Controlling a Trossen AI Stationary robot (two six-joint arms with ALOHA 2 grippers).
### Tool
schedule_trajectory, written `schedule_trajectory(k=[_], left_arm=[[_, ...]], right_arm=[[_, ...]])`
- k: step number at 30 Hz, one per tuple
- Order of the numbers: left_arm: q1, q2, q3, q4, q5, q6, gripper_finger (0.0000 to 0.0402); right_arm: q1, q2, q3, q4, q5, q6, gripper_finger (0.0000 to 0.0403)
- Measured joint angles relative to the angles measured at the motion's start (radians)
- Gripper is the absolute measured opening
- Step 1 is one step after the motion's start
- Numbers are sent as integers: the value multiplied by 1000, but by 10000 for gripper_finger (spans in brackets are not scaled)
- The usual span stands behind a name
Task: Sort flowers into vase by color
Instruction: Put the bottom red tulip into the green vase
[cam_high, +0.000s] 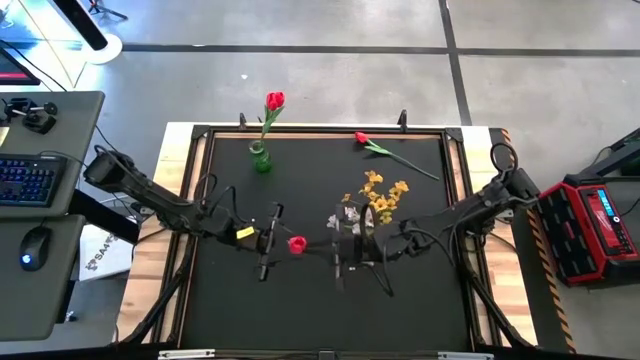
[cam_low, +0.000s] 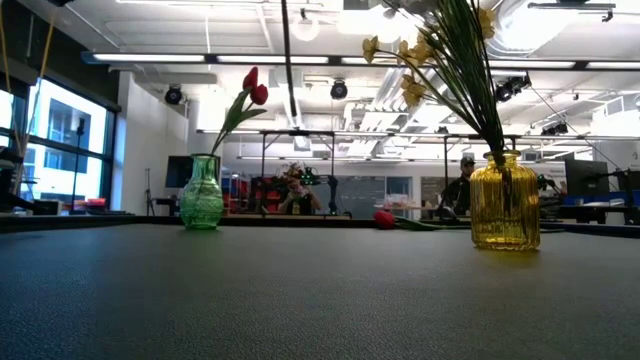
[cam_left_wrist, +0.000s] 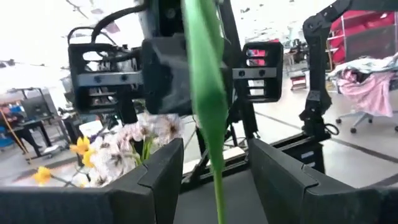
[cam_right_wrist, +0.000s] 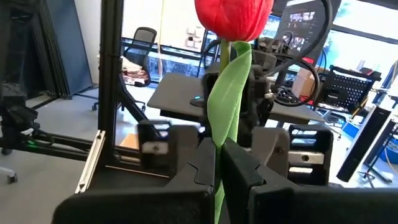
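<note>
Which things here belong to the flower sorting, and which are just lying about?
Job: right gripper, left gripper, held red tulip, loose red tulip, green vase, vased red tulip, yellow vase, yellow spray, white-pink spray.
Lying about: keyboard, mouse, red case.

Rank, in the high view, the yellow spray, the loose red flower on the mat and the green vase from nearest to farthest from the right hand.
From the right hand:
1. Yellow spray, just beyond it.
2. Loose red flower, far edge of the mat.
3. Green vase, far-left side.
</note>
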Motion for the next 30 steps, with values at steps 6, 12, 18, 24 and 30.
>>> schedule_trajectory(k=[6, 12, 18, 24, 30], left_arm=[[2, 113, 90, -10, -2, 45, 169], [-7, 135, 113, -54, -53, 84, 169], [-22, 93, 113, -107, -106, 83, 169], [-48, 63, 113, -136, -107, 84, 169], [-49, 63, 113, -165, -107, 85, 149]], right_arm=[[0, 6, 0, 4, 0, 15, 0], [10, 11, 0, -27, 1, 22, 0], [22, 11, 0, -51, 1, 25, 0], [21, 11, -1, -90, 2, 73, 0], [22, 11, -1, -95, 1, 75, 0]])
